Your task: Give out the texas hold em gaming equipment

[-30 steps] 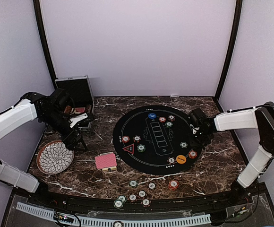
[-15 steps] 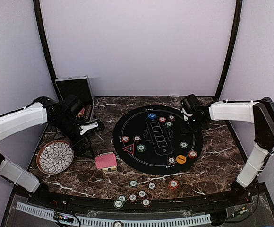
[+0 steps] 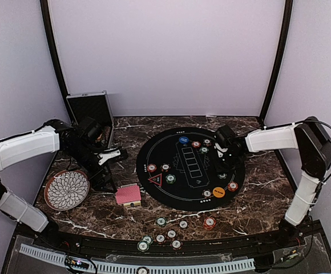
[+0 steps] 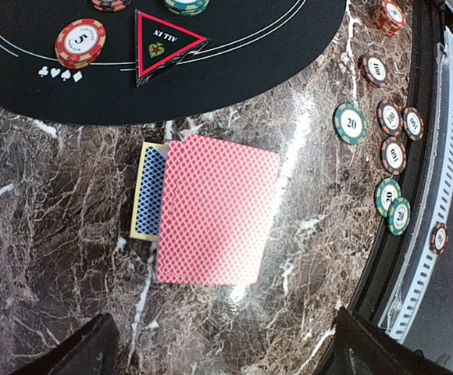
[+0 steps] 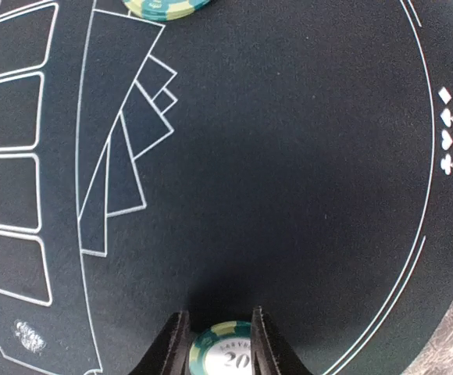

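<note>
Green chip (image 5: 222, 355), one, lies on the mat below the right gripper (image 5: 219, 332); left gripper (image 4: 226, 344) gapes above one red-backed deck (image 4: 219, 211).

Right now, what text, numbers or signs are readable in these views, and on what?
"ALL IN", upside down: red-bordered black triangle marker
"5": red striped-edge poker chip
"20": green striped-edge chip on the marble; second green chip below the fingers of the right gripper
"100": dark striped-edge chip by the table edge
Card-suit signs: black round mat
Orange disc, blue disc: print too small to read.
</note>
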`<state>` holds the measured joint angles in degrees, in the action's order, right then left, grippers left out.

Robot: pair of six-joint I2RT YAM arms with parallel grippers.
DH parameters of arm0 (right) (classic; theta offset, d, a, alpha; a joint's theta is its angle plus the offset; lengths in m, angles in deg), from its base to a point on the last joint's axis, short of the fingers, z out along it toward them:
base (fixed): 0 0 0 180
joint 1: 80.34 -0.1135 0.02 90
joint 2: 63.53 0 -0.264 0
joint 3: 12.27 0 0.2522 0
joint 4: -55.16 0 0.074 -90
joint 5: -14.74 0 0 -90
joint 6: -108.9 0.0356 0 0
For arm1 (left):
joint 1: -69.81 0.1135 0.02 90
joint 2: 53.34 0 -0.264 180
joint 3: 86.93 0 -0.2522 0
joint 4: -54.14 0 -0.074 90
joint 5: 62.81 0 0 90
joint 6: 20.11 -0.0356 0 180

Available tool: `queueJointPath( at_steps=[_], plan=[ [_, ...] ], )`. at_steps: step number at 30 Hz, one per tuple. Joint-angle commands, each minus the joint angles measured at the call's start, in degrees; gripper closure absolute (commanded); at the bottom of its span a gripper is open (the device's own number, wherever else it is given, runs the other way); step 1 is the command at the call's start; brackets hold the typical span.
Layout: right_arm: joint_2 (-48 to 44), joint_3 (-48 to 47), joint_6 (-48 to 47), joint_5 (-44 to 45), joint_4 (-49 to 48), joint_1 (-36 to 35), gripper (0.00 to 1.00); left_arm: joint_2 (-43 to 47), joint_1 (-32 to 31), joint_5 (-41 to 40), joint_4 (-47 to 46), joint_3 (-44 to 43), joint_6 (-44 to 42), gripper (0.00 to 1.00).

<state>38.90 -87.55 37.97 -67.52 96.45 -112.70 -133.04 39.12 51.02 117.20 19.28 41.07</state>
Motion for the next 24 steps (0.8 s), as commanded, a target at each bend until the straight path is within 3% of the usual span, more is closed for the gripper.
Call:
queueJointPath(
  at_steps=[1,7,15,24],
  plan=[
    [-3.9,4.3,1.5,0.5,-0.2,-0.1,0.73,-0.5,-1.0,-0.6,-2.0,1.2,0.1,0.01],
    [-7.3,7.2,2.4,2.6,0.4,-0.1,0.75,-1.0,-3.5,-3.1,-4.6,3.0,-0.1,0.01],
    [-11.2,0.8,2.9,3.6,3.7,-0.8,0.76,-3.5,-5.3,-6.7,-7.8,3.4,-1.0,0.01],
    [-12.0,-6.8,6.4,1.3,4.6,-7.1,0.38,-6.3,-9.4,-12.1,-10.0,4.8,-3.0,0.01]
  ],
)
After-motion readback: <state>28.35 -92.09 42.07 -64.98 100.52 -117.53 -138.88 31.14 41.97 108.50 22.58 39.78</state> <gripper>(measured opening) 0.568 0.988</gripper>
